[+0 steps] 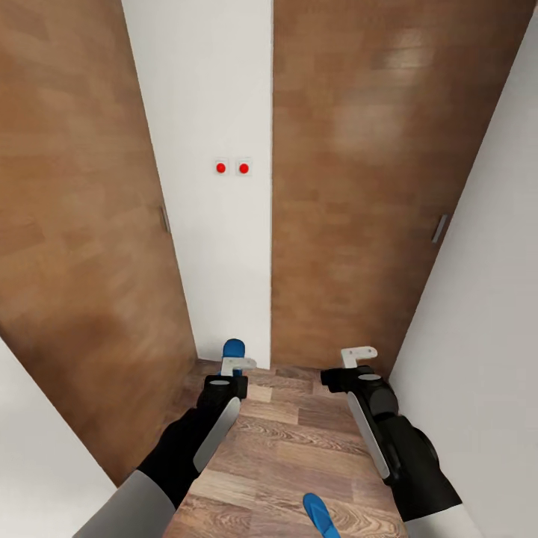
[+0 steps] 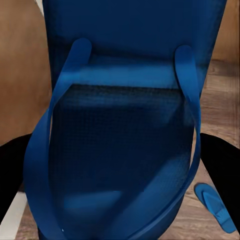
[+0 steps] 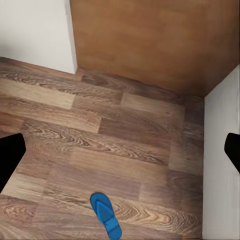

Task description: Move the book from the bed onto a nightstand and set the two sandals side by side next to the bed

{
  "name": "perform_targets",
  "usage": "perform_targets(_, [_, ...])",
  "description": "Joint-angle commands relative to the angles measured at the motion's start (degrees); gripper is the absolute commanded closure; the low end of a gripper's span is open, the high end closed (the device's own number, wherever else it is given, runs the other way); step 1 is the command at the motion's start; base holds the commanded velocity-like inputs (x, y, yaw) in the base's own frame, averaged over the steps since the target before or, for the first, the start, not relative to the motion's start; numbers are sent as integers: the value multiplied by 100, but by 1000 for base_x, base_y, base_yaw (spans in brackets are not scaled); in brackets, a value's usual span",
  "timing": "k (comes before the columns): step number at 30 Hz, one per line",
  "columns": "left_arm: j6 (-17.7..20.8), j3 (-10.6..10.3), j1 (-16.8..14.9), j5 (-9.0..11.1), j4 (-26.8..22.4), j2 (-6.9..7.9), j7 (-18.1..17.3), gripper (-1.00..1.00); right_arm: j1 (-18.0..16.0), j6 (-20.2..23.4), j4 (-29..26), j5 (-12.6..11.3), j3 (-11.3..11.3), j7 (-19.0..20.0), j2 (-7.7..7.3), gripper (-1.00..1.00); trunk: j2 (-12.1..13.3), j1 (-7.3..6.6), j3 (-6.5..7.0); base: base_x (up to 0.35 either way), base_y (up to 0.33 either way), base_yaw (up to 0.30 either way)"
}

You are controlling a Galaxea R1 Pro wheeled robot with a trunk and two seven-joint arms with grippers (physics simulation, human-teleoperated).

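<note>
1. Left gripper (image 1: 237, 364) is clamped on one blue sandal (image 1: 234, 348), whose tip pokes up past the fingers in the head view; in the left wrist view the sandal (image 2: 120, 130) sits right against the camera, straps toward the lens, so the grip looks firm
2. Right gripper (image 1: 359, 357) carries nothing; its dark fingertips (image 3: 10, 157) stand well apart at the two edges of the right wrist view, with bare floor between them
3. Second sandal (image 1: 320, 514) lies flat on the wood floor (image 1: 299, 441) near the robot's base, between the two arms; the right wrist view also has it (image 3: 105, 214), below that arm
4. Ahead are a white wall strip with two red buttons (image 1: 232, 167) and wooden doors (image 1: 351, 187) on both sides; bed, book and nightstands are not here
5. My judgement: the step in hand is collecting the pair. Lower the right arm straight over the floor sandal, line the open jaws across its narrow width and close on the sole edge
6. Keep the left arm steady and clear of the door (image 1: 82, 224) beside it in this tight corridor, as a knock could loosen the held sandal
</note>
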Motion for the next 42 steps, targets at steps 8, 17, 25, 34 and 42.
perform_targets(8, [6,-239,-5,82,-6,13,67,100,-7,22,-3,-40,7,-45,1,-100,-9,3,-10,153,85,-285])
perform_targets(17, [9,-243,-6,102,-4,14,66,100,-7,22,-3,-40,7,-45,0,-100,-9,3,-10,269,208,-284])
perform_targets(25, [8,-243,-5,106,-4,14,67,100,-7,22,-3,-40,7,-45,-1,-100,-9,3,-10,264,238,-285])
perform_targets(34, [6,-242,-6,106,-4,14,69,100,-7,22,-3,-40,7,-45,1,-100,-9,3,-10,212,273,-284])
perform_targets(42, [4,-222,-6,99,-4,14,70,100,-7,22,-2,-40,7,-45,3,-100,-9,3,-10,74,318,-285])
